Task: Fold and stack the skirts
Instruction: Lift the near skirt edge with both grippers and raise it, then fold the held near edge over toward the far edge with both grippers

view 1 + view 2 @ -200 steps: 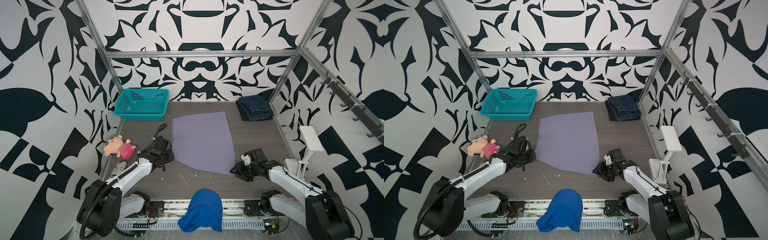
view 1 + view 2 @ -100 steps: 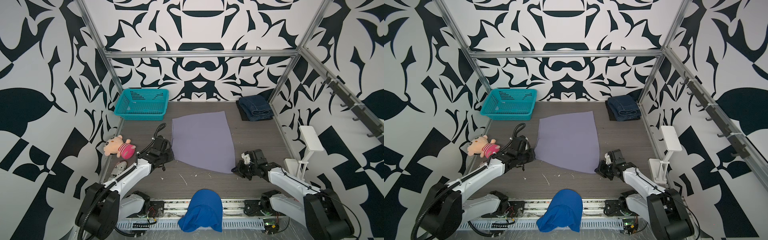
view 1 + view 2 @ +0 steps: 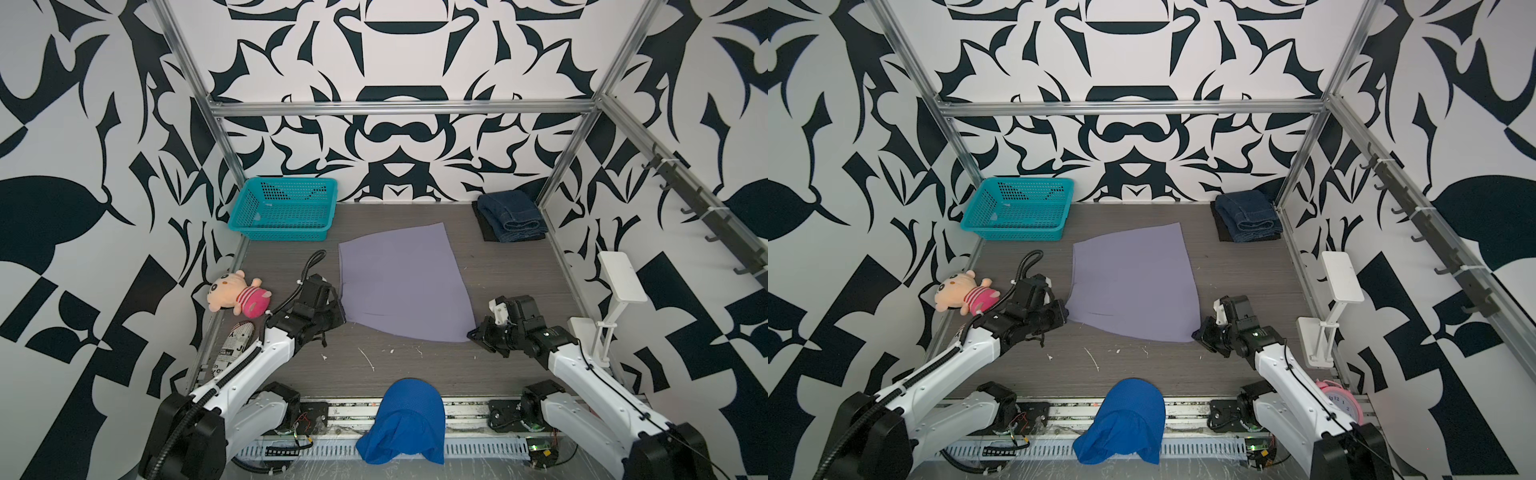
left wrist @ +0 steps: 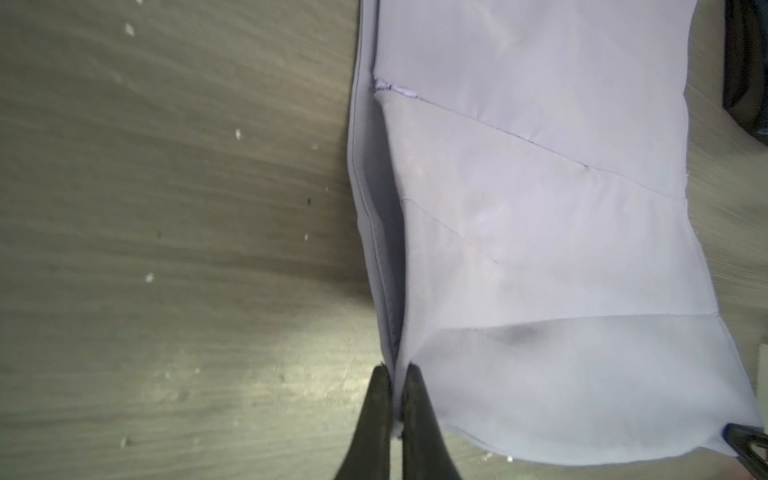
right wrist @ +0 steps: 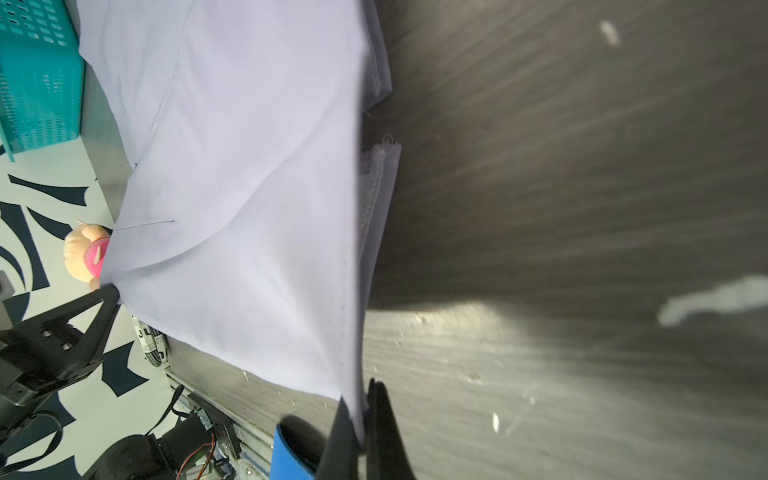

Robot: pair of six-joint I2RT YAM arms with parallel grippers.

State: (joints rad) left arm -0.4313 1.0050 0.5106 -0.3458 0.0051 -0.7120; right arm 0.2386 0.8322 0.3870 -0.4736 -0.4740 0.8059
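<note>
Okay, the lavender skirt (image 3: 403, 282) lay spread flat in the middle of the table (image 3: 511, 270), well apart from the denim skirt (image 3: 509, 212), which sat folded on top of the black skirt (image 3: 484, 232) in the far right corner. Left gripper (image 4: 397, 376) was pinched shut on the near left corner of the lavender cloth. Right gripper (image 5: 365, 399) was clamped on the near right corner, with fabric visibly between the jaws in both wrist views. Step in hand looked like the first fold, near edge over to far edge. To do it well, both arms should probably rise together and level, keeping the near edge lightly taut so it would not sag in the middle. They should then travel toward the far edge and lay down with edges matched. Lifting only enough to clear seemed wise, or the whole skirt might drag out of place. Left wrist view showed the layers parted along the side near the pinch, so one layer might slip free; worth checking. Release only once the cloth rested flat.
</note>
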